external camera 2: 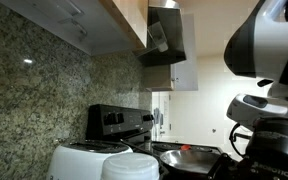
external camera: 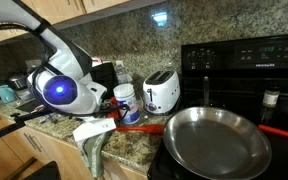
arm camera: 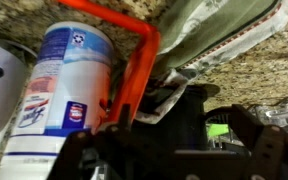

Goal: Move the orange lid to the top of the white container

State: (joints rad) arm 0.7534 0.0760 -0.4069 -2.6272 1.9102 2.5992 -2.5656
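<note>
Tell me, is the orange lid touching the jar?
Cannot tell. In the wrist view the lid overlaps the jar with no visible gap, but may just lie in front.

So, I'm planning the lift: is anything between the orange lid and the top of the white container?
Nothing visible does. The orange lid sits right beside the white container, whose top shows bare; the toaster stands to its side.

arm [external camera: 66, 52]: white rounded shells; blue glowing ring [external camera: 56, 92]; black lower section [external camera 2: 274, 135]
</note>
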